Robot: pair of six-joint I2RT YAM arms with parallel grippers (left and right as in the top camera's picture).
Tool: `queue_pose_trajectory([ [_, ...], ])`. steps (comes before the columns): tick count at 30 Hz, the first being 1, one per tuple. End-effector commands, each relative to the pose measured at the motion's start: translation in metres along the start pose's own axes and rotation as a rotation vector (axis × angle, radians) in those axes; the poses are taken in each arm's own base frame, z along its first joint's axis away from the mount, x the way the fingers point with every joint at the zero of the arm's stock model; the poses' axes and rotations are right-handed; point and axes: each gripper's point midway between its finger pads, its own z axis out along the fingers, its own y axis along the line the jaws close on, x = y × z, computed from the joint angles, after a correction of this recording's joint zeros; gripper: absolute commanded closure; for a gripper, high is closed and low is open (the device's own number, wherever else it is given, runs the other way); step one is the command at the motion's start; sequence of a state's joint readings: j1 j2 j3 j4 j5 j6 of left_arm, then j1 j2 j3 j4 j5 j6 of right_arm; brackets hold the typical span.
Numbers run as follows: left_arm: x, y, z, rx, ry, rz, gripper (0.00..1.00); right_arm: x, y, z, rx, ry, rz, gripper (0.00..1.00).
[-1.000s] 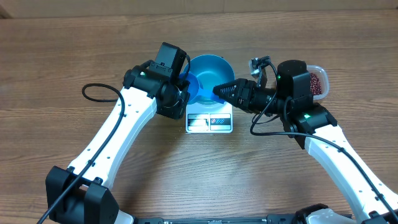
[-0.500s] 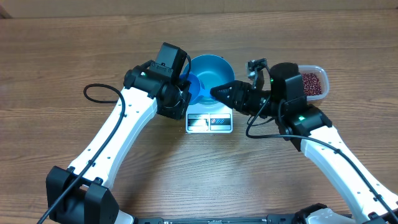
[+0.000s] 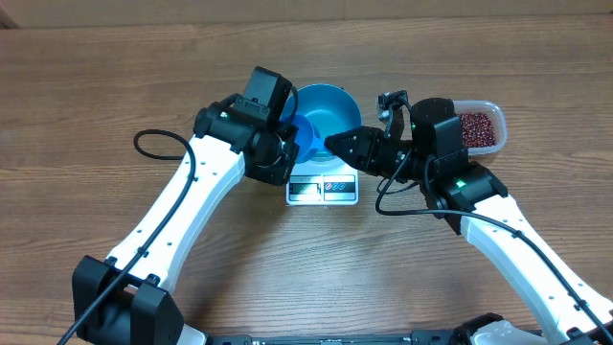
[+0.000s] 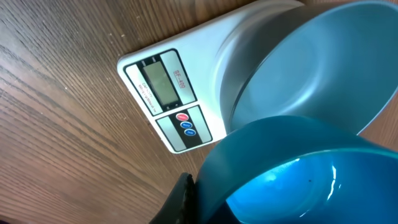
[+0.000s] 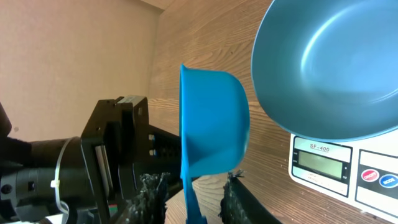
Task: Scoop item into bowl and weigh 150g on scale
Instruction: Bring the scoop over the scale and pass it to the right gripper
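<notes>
At frame centre, clenched left gripper [image 3: 290,146] grasping small blue plastic handled scoop [image 3: 303,134], at left rim of round bright blue bowl [image 3: 332,103] sitting on flat white square scale [image 3: 323,189]. From the right, closing right gripper [image 3: 334,143], fingers [image 5: 149,194] flanking scoop handle, gaps both sides. Upper right: dark red beans [image 3: 478,129] in clear plastic tub [image 3: 494,108], well apart.
</notes>
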State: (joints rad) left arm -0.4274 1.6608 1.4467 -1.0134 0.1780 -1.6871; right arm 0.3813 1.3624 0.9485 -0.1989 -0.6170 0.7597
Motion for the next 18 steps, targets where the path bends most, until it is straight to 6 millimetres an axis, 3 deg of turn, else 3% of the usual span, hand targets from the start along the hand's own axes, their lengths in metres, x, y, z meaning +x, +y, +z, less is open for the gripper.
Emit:
queue_pose_trajectory([
  [1, 0.010, -0.002, -0.001, 0.007, 0.022, -0.008, 0.96, -0.006, 0.005, 0.001, -0.004, -0.017, -0.010, 0.70],
  [18, 0.023, -0.004, -0.001, 0.013, 0.067, -0.012, 0.96, -0.006, 0.005, 0.001, -0.004, -0.018, 0.008, 0.75],
])
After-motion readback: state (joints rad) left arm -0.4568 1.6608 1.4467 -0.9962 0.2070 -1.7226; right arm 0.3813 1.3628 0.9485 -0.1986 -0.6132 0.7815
